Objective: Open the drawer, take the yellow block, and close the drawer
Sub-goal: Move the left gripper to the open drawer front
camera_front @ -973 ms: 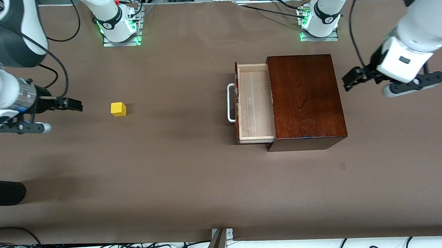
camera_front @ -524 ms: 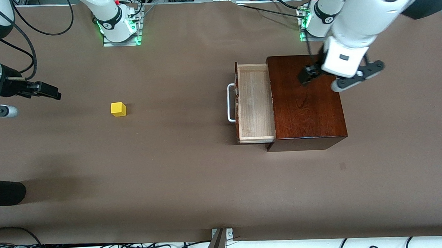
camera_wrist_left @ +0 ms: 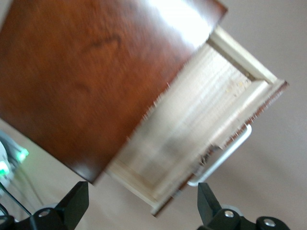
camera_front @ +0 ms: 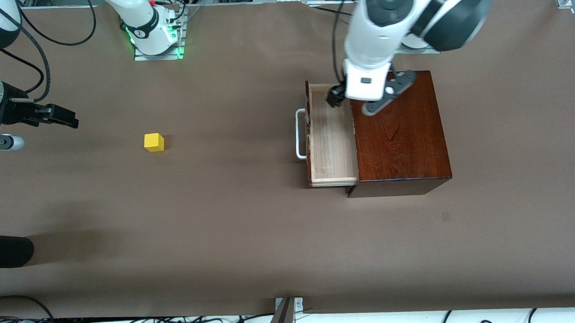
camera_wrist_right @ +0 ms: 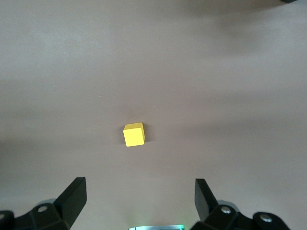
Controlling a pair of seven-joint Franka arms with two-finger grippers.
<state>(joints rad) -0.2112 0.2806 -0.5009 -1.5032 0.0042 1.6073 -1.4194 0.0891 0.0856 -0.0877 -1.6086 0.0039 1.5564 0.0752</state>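
Although the drawer [camera_front: 331, 135] already stands pulled out of its mahogany-coloured box [camera_front: 398, 127], its pale wooden tray shows nothing inside, and the yellow block [camera_front: 154, 142] sits alone on the brown surface [camera_front: 252, 240], well apart from the box and toward the right arm's end.

The block looks like a small rigid cube, probably light, with flat, plain faces. A pinch across two opposite faces should hold it squarely; a corner-to-corner grip would likely twist it out. It is too small to need more than a gentle squeeze, and being hard it should not give under the fingers.

The right hand [camera_wrist_right: 139, 203] hangs over the surface near the block with its fingers spread wide and nothing between them; in its wrist view the cube [camera_wrist_right: 134, 134] lies just ahead of the gap.

The left hand [camera_wrist_left: 144, 206] is over the open drawer where the tray meets the box top, fingers likewise spread and empty.

The drawer is stiff wood on a sliding fit. To shut it, a push on the dark front panel or the white loop handle [camera_front: 300, 134] looks the natural hold, kept square so the tray does not jam.
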